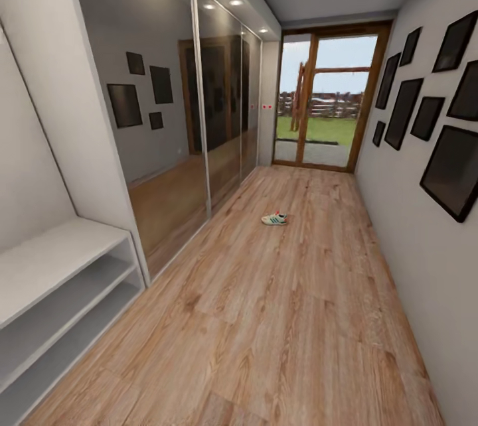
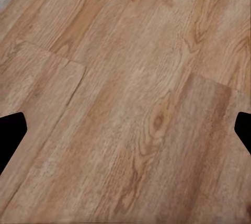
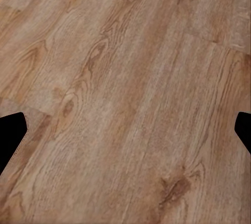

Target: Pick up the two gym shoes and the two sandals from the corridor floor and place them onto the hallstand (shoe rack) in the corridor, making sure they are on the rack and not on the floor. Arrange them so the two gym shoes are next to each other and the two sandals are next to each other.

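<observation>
We see one gym shoe [image 1: 274,218] lying on its sole on the floor [image 1: 279,320] at twelve o'clock; the white rack [image 1: 60,280] stands at nine.

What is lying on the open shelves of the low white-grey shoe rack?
The low white-grey shoe rack has nothing on the visible parts of its top and shelves. Its left end is cut off, so that part stays unknown.
</observation>
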